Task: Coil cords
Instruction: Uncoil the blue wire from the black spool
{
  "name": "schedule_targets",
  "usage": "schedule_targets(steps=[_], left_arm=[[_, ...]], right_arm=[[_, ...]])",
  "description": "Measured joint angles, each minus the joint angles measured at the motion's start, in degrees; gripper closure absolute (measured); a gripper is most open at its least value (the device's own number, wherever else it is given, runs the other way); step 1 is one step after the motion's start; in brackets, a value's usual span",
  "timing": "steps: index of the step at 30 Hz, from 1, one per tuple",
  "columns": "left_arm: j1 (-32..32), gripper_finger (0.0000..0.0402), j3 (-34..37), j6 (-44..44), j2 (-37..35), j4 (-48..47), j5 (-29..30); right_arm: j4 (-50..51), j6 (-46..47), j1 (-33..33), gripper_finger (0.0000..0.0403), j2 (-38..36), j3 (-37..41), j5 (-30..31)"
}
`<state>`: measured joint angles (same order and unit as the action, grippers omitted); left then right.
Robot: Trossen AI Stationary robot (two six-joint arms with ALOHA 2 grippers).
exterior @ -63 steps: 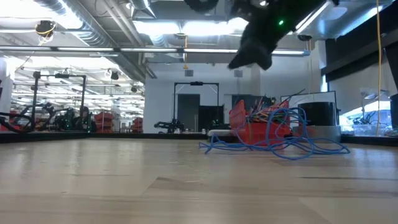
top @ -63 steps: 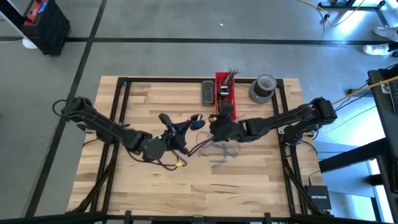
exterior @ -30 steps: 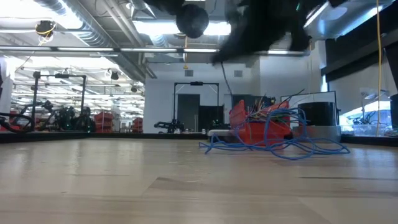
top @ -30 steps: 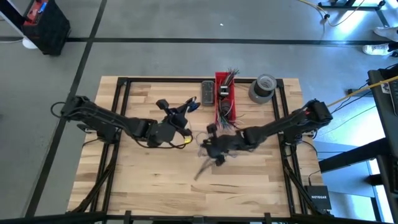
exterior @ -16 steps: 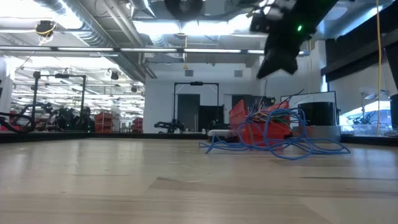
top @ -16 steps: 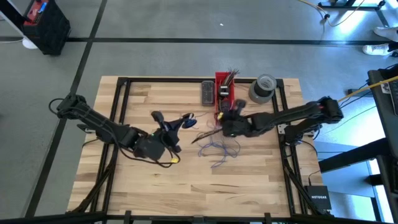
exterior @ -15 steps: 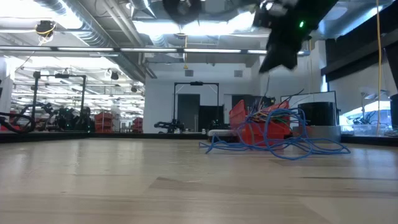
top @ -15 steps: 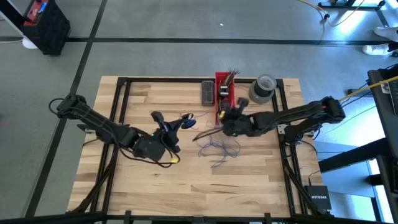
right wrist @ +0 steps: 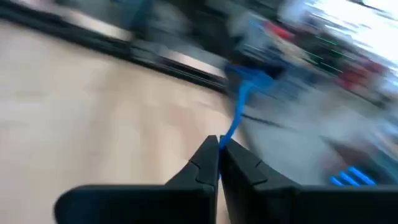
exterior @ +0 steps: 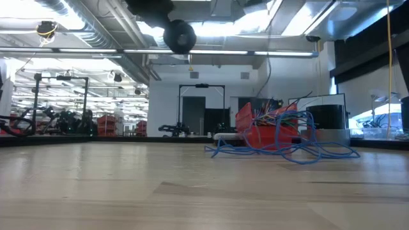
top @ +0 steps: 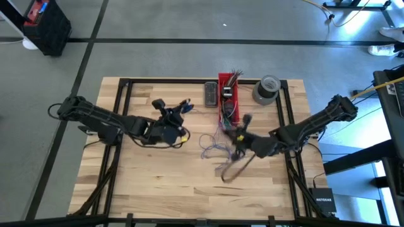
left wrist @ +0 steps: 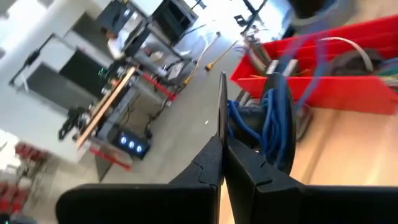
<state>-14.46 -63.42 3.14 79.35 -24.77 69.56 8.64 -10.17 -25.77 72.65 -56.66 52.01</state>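
A thin blue-purple cord lies partly as a loose tangle (top: 214, 148) on the table's middle; in the low view the tangle (exterior: 281, 145) sits in front of the red bin. My left gripper (top: 180, 108) is shut, left of the bin and raised, with a black spool wound with blue cord at its fingers. My right gripper (top: 240, 135), blurred, is right of the tangle and shut on a blue strand (right wrist: 239, 106). My left gripper has the spool against the side of one shut finger (left wrist: 249, 165); the finger hides where it is caught. The spool is clear of the table. My right gripper pinches a single blue strand (right wrist: 225, 138) at its fingertips. The strand runs straight away from the tips.
A red bin (top: 227, 98) of short coloured wire ends stands at the far middle, also in the left wrist view (left wrist: 336, 68). A dark flat device (top: 210, 93) lies left of it, a grey tape roll (top: 266, 88) right of it. Bare wood lies at the near side.
My right gripper has swung from near the tangle up toward the red bin, then back toward the near right, with its strand. My left gripper has gone toward the near left, then back toward the far edge, still with its spool.
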Motion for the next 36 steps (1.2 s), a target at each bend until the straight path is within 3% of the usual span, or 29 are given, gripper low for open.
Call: schedule_targets(steps=[5, 7, 9, 15, 20, 23, 29, 33, 36], left_arm=[[3.44, 0.0396, 0.00, -1.63, 0.00, 3.47, -0.11], [3.76, 0.0396, 0.00, -1.64, 0.00, 5.82, -0.12], [3.44, 0.0396, 0.00, -1.16, 0.00, 7.48, -0.16], [1.23, 0.0396, 0.04, 1.97, 0.00, 11.28, -0.09], [-2.30, 0.0396, 0.04, 5.27, -0.11, 12.67, -0.09], [-5.34, 0.0396, 0.04, 8.27, -0.49, 13.89, -0.03], [-10.11, 0.0396, 0.07, 10.57, -1.03, 12.16, 0.05], [-10.73, 0.0396, 0.06, 8.06, -1.14, 7.56, 0.09], [-10.35, 0.0396, 0.07, 5.35, -1.14, 3.77, -0.05]], right_arm=[[-5.37, -7.74, -0.49, 0.0388, 3.97, 0.02, -25.75], [-5.30, -10.50, -0.44, 0.0388, 6.04, 0.02, -31.89], [-5.64, -12.72, -0.36, 0.0388, 8.30, 0.04, -33.68], [-4.55, -12.79, 4.41, 0.0388, 14.48, 0.04, -33.69], [6.41, -6.35, 11.13, 0.0388, 16.55, 0.08, -33.35], [17.78, 1.54, 15.55, 0.0388, 16.27, 0.08, -28.15], [43.54, 27.39, 21.19, 0.0388, 11.82, 0.10, -11.04], [49.78, 37.13, 21.27, 0.0388, 7.88, 0.10, -4.16], [49.40, 42.08, 20.45, 0.0388, 5.37, 0.10, -3.94]])
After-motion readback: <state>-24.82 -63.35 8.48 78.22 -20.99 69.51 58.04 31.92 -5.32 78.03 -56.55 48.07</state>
